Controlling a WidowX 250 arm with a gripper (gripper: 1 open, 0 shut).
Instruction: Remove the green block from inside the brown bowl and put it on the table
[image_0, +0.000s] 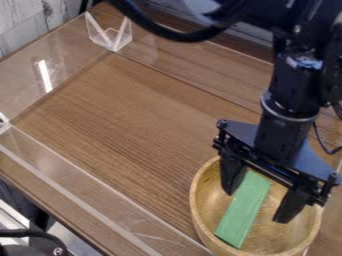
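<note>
Green block (245, 213) is lying flat inside the brown wooden bowl (203, 200), slanting from the bowl's near left floor up toward its far right side. The bowl is sitting on the wood-grain worktop (120, 110) at the near right corner. We are seeing the black gripper (263, 190) pointing straight down over the bowl, its fingers (233, 176) spread wide and gripping nothing. One finger is reaching down on each side of the block's upper half; we cannot tell whether either is touching it. Clear plastic walls (54, 70) are edging the worktop, and a clear folded plastic piece (110, 32) is standing at the far left corner.
</note>
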